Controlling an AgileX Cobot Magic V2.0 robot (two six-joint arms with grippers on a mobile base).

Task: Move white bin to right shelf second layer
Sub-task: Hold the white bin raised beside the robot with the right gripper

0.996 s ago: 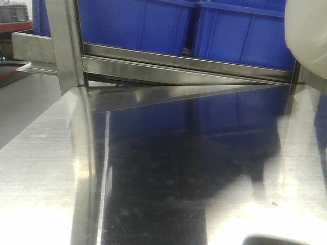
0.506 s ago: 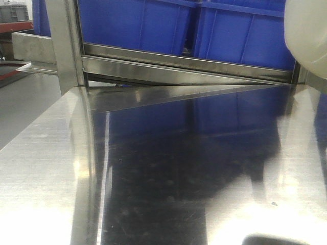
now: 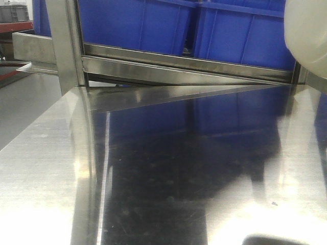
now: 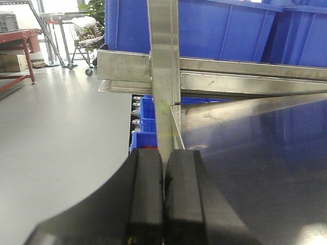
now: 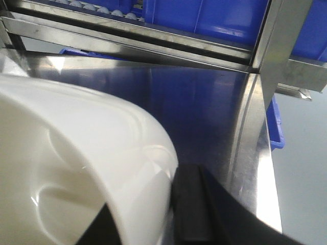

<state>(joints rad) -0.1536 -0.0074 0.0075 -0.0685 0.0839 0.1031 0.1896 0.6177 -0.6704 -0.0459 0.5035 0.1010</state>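
Observation:
The white bin, glossy cream plastic with rounded walls, fills the lower left of the right wrist view. My right gripper is shut on its wall, one black finger outside and the other inside. In the front view the white bin hangs at the top right, above the steel table. A rack level with small white rollers and a steel front lip lies just beyond the bin, holding blue crates. My left gripper is shut on nothing, low over the table's left edge.
Blue crates fill the shelf level behind the mirror-like steel table. A steel upright post stands at the table's far left corner, another post at the right. Grey floor lies left of the table.

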